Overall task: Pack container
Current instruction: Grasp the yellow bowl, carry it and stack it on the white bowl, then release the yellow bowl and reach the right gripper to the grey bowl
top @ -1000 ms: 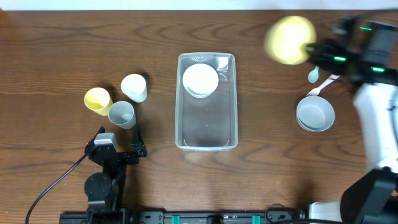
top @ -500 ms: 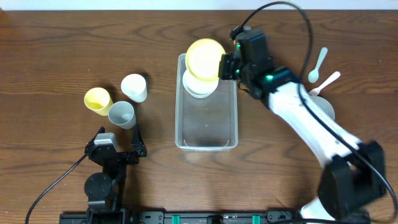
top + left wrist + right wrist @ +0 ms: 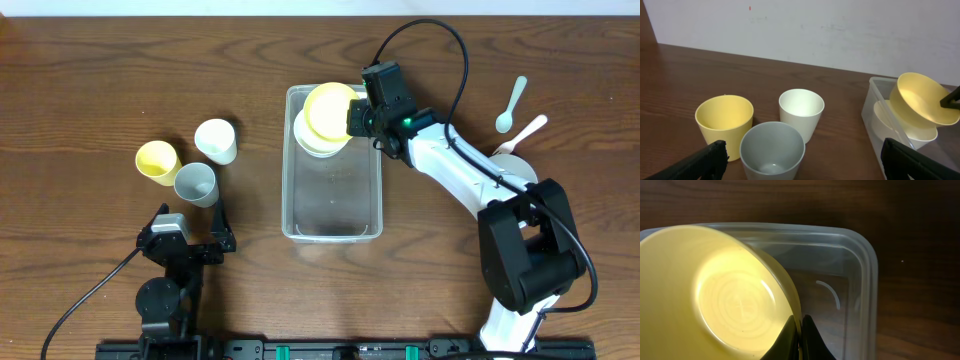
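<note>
The clear rectangular container (image 3: pixel 332 205) lies mid-table with a white bowl (image 3: pixel 312 138) in its far end. My right gripper (image 3: pixel 354 118) is shut on the rim of a yellow bowl (image 3: pixel 330 108) and holds it tilted just above the white bowl. In the right wrist view the yellow bowl (image 3: pixel 715 295) fills the left side, the fingers (image 3: pixel 812 335) pinch its rim, and the container's corner (image 3: pixel 865 255) is behind. My left gripper (image 3: pixel 190 232) is open and empty at the front left. The left wrist view shows the yellow bowl (image 3: pixel 922 97) over the container (image 3: pixel 875 95).
A yellow cup (image 3: pixel 157 161), a white cup (image 3: pixel 216 140) and a grey cup (image 3: pixel 196 184) stand together at the left, just ahead of my left gripper. Two spoons (image 3: pixel 512 103) and a grey bowl, mostly hidden by my right arm, are at the far right.
My right gripper has carried the yellow bowl from the far right of the table to the container's far end and lowered it over the white bowl. The left arm has not moved.
</note>
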Robot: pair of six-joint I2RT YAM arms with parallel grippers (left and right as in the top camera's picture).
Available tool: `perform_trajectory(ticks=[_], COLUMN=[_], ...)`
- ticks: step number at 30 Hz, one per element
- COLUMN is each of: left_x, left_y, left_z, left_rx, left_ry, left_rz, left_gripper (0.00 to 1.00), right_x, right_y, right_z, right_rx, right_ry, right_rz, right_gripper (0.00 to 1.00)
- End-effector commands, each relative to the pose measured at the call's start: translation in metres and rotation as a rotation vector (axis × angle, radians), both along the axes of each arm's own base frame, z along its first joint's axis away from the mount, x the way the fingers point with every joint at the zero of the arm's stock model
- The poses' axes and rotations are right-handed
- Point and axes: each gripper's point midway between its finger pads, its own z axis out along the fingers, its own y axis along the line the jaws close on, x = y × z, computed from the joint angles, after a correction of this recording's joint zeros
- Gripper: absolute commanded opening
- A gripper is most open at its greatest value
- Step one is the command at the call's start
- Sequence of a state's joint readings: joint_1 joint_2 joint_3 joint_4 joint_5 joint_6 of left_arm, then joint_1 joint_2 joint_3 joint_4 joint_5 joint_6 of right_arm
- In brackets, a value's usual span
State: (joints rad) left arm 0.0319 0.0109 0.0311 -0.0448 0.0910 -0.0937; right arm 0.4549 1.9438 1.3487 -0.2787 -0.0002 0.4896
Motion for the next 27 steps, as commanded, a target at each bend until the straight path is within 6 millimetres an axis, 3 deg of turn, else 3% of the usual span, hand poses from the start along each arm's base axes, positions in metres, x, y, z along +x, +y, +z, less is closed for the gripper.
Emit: perform_trajectory(ticks=[1, 11, 12, 13, 14, 16, 19, 22, 27], left_x=[0.0, 0.0, 0.0, 0.0, 0.0, 0.0, 0.0, 0.0, 0.0], left_y=[-0.001, -0.001, -0.001, -0.001, -0.001, -0.001, -0.001, -0.001, -0.001], left_z=[-0.016, -0.016, -0.016, -0.016, -0.016, -0.016, -0.016, -0.016, -0.016], left_rx=[-0.003, -0.003, -0.003, -0.003, -0.003, -0.003, -0.003, -0.003, -0.003], left_ry=[0.038, 0.037, 0.037, 0.037, 0.038, 0.037, 0.038, 0.037, 0.037], left_rz=[-0.006, -0.006, -0.006, -0.006, -0.006, -0.006, -0.006, -0.006, -0.006], left_gripper=[0.98, 0.98, 0.98, 0.98, 0.98, 0.98, 0.98, 0.98, 0.98], right_x=[-0.001, -0.01, -0.01, -0.01, -0.01, -0.008, -0.007, -0.004, -0.004], right_y=[0.01, 0.035, 0.035, 0.035, 0.035, 0.034, 0.039, 0.044, 0.059], right_z=[-0.014, -0.016, -0.016, -0.016, -0.016, -0.014, -0.006, 0.014, 0.08], right_rx=[0.014, 0.02, 0.02, 0.02, 0.02, 0.017, 0.011, 0.001, 0.034], right_ry=[0.029, 0.017, 0.017, 0.017, 0.017, 0.011, 0.004, 0.002, -0.015], right_rz=[0.017, 0.079, 0.079, 0.079, 0.079, 0.086, 0.128, 0.157, 0.254], right_gripper=[0.01, 0.02, 0.06, 0.18, 0.37, 0.56, 0.65, 0.67, 0.8])
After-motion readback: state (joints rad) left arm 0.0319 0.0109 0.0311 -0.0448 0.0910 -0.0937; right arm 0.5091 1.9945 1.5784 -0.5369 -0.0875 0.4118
